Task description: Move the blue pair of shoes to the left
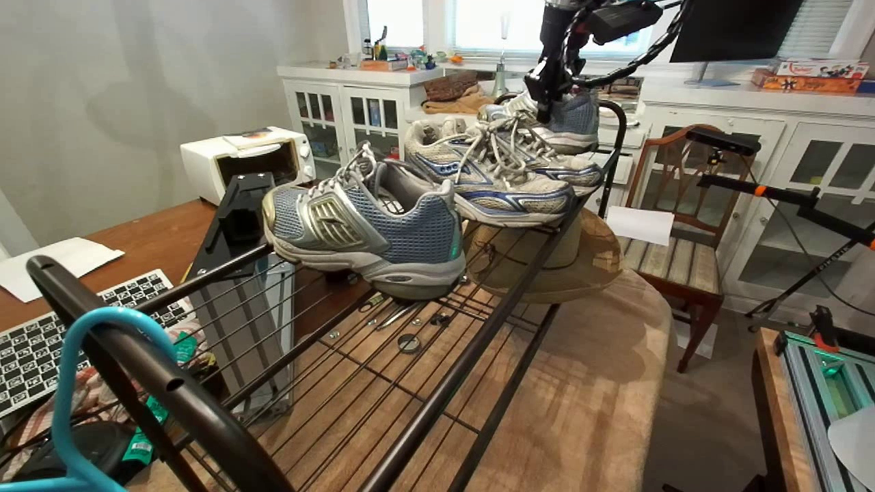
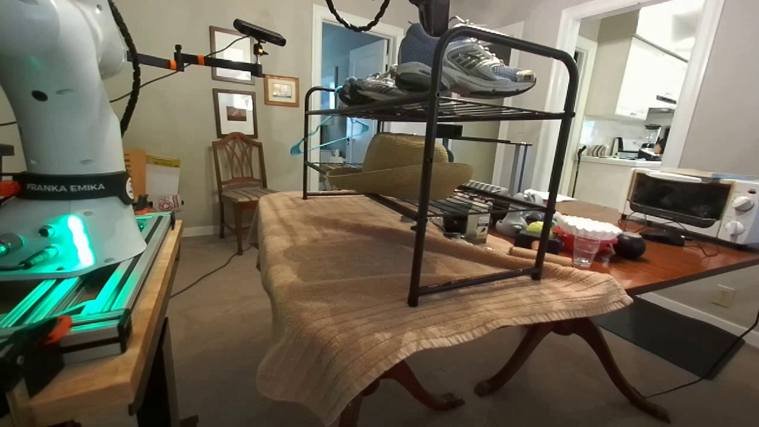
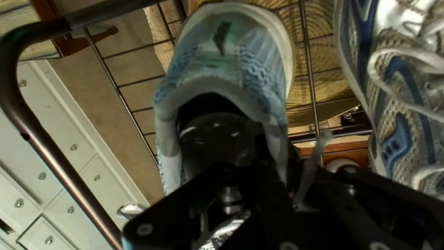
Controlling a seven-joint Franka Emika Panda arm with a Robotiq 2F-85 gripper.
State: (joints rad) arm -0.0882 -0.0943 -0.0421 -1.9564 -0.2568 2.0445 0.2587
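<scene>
Where the black gripper (image 1: pixel 545 111) points down, it is pinched narrow on the collar of a blue mesh running sneaker with silver trim (image 3: pixel 222 69), at one end of the dark metal wire rack (image 2: pixel 429 148). Just beside the gripper I see a pair of pale mesh shoes with dark blue stripes (image 1: pixel 513 200); lower down, a woven straw hat (image 2: pixel 403 157). Well apart, past the pale pair, stands the matching blue mesh sneaker (image 1: pixel 417 232).

Shoes (image 1: pixel 427 229) on upper shelf (image 2: pixel 510 113) (hat (image 2: pixel 403 155) on lower shelf (image 2: pixel 492 206)).
</scene>
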